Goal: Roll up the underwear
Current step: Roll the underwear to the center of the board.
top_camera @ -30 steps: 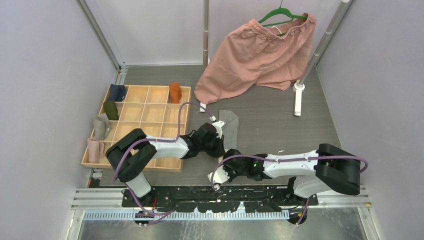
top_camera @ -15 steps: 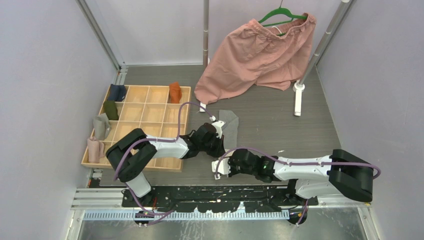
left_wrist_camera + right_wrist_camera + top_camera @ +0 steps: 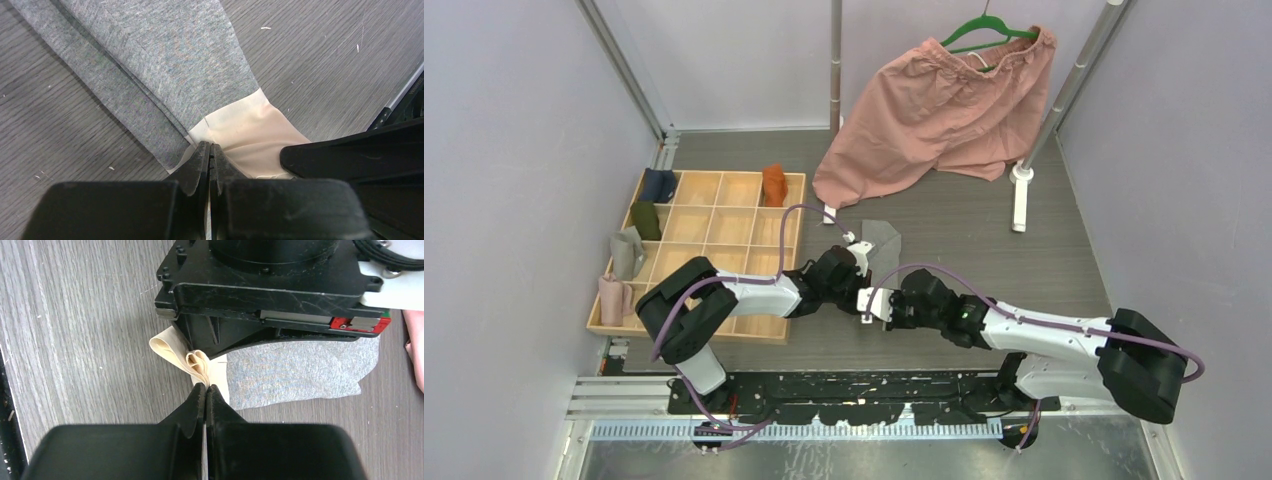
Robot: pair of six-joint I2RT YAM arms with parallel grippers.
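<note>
Grey underwear (image 3: 165, 65): lay flat on the table (image 3: 984, 250), folded into a long strip.
Left gripper (image 3: 210, 152): clenched on the cream band (image 3: 250, 135) at the strip's near end.
Right gripper (image 3: 205, 390): pinched the same band, which bunched at its tips.
Orange underwear (image 3: 773, 184): sat bundled in a back compartment of the tray (image 3: 722, 222).
Progress: the grey roll looked barely begun, with the whole strip left.

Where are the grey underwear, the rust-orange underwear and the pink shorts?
grey underwear (image 3: 190, 65), left wrist view, on its grey body.
rust-orange underwear (image 3: 773, 185), top external view, on its visible middle.
pink shorts (image 3: 934, 115), top external view, on the front panel.
</note>
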